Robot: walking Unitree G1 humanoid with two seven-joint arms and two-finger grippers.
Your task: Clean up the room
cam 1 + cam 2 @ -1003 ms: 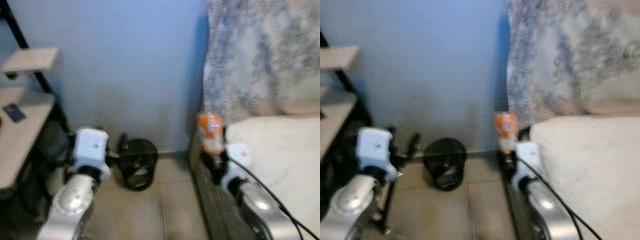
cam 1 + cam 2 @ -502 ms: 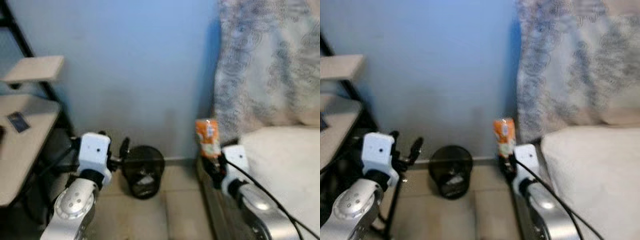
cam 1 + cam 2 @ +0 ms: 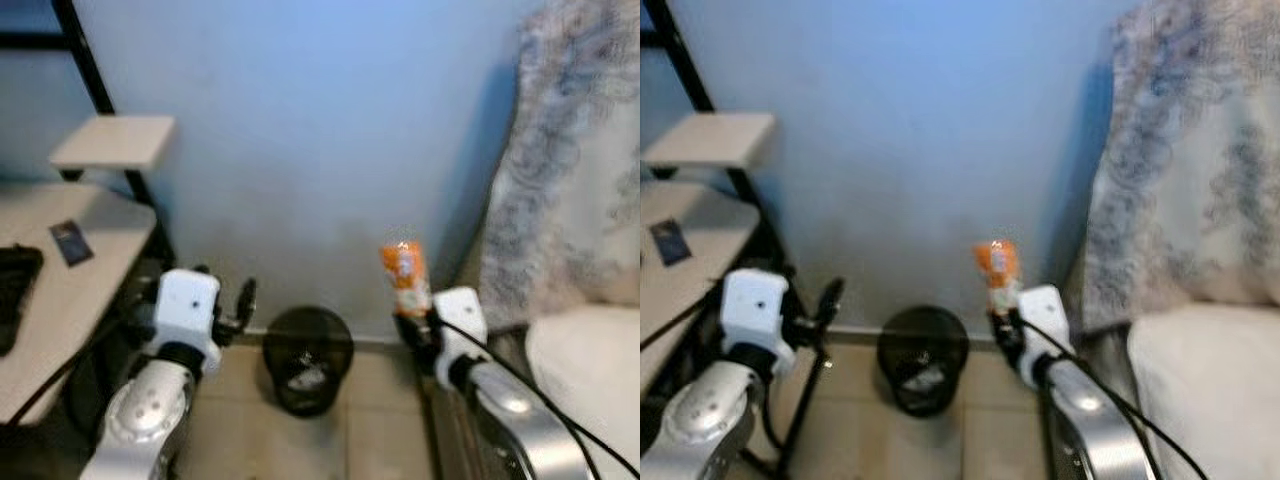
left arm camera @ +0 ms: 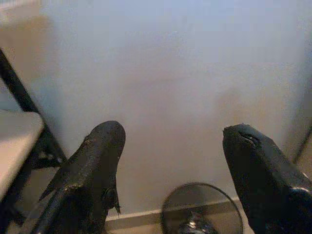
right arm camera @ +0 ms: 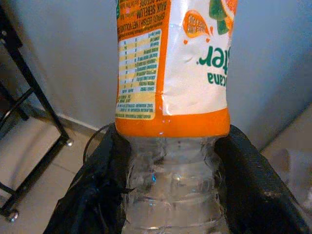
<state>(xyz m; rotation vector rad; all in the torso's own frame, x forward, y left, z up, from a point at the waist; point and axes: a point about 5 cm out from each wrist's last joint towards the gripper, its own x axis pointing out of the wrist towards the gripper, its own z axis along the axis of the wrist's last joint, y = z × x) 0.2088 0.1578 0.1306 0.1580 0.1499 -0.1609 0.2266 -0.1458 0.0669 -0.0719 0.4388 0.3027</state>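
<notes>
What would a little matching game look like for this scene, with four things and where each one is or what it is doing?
Things:
1. bottle
2. wastebasket
3. left hand
4. dark card

Places or states:
A. lying on the pale desk
B. open, holding nothing
C. on the floor against the blue wall
D. gripped in the right hand

Pairs: 1-D, 2-C, 3-B, 4-A
</notes>
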